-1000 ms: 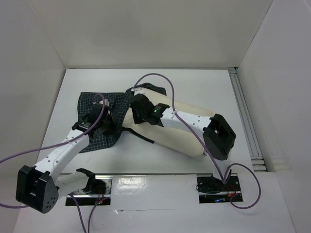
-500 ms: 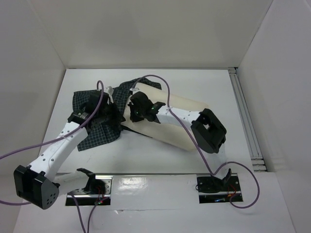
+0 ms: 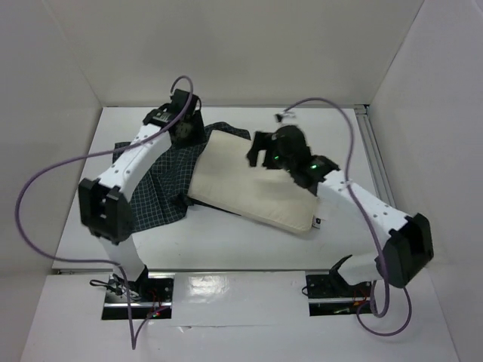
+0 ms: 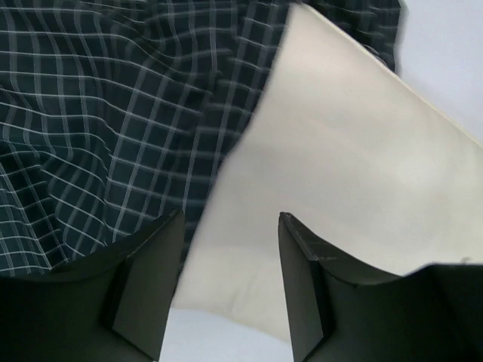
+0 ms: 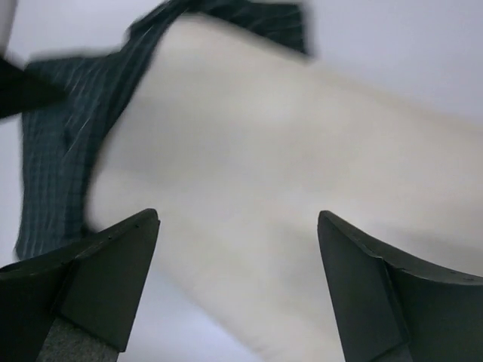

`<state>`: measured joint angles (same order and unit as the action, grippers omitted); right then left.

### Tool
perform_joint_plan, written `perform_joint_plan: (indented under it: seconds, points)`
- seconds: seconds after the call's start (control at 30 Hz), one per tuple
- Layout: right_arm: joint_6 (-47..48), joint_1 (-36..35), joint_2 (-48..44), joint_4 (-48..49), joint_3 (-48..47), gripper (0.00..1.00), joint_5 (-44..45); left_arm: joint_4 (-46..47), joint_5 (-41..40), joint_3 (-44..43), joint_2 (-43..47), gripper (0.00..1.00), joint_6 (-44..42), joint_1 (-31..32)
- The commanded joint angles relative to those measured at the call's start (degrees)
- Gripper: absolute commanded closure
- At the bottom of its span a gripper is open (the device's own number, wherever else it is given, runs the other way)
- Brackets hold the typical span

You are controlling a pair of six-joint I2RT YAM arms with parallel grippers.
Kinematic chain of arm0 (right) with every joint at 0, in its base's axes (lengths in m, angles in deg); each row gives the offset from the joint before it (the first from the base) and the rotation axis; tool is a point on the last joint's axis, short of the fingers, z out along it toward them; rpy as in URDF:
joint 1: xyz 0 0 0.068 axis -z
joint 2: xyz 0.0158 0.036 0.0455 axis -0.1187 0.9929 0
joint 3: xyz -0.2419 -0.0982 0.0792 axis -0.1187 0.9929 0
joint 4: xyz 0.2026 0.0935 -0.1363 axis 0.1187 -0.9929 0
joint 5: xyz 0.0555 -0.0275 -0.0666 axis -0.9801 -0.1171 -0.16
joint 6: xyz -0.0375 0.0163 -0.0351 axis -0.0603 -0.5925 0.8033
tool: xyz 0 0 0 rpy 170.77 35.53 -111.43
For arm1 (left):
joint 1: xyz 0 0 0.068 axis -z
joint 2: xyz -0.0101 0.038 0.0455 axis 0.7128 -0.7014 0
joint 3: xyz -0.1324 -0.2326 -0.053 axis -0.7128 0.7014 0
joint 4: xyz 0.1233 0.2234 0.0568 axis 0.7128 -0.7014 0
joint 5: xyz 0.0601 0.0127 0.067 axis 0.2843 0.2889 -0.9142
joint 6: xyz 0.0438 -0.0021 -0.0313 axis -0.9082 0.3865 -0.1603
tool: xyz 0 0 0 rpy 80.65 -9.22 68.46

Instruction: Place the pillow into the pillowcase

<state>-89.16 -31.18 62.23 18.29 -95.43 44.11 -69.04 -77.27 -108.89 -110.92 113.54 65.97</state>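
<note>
On the left, the left pincer point(image 4: 230, 219) is held above the far edge of the pillowcase point(image 3: 160, 192), its jaws moderately wide with nothing gripped between them. The line where checked cloth meets pillow is seen directly beneath it. The pillowcase is spread crumpled over the left part of the surface point(image 3: 249, 245), and its mouth cannot be made out. To its right the pillow point(image 3: 260, 188) is laid slantwise, its left end resting over the case and a flap of dark cloth showing at its far corner. Whether any corner is tucked inside cannot be told, but most of it is plainly outside. Further right, the right pincer point(image 5: 238, 216) is poised over the pillow's far edge, jaws spread very wide and empty. With neither thing held, the risk is judged to lie in the next grasp. If both layers of the case are pinched together, the opening would be sealed. If the pillow is pushed while the case is loose, the floppy cloth could be bunched or dragged along rather than filled, and the pillow might be slid toward the near edge.
</note>
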Motion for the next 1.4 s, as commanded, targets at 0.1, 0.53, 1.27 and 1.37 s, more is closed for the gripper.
perform_joint_plan:
  seconds: [0.1, 0.53, 1.27, 1.37]
  points:
    - [-0.4, 21.9, -6.6, -9.4, 7.3, 0.04, -2.0, -8.7, -18.0, -16.8, -16.6, 0.34, -2.6, 2.0]
    - [-0.4, 33.1, -1.1, -0.5, 18.9, 0.02, -13.2, -9.8, -6.9, -27.3, -28.8, 0.9, -6.7, 2.0]
    - [-4.3, 14.1, -22.4, -7.5, 10.7, 1.0, -16.7, -8.8, 20.7, -31.2, -14.2, 1.0, -10.2, 11.4]
    - [-5.6, 8.5, -24.1, -8.2, 12.4, 1.0, -15.0, -11.0, 17.0, -33.2, -15.1, 1.0, -9.6, 11.4]
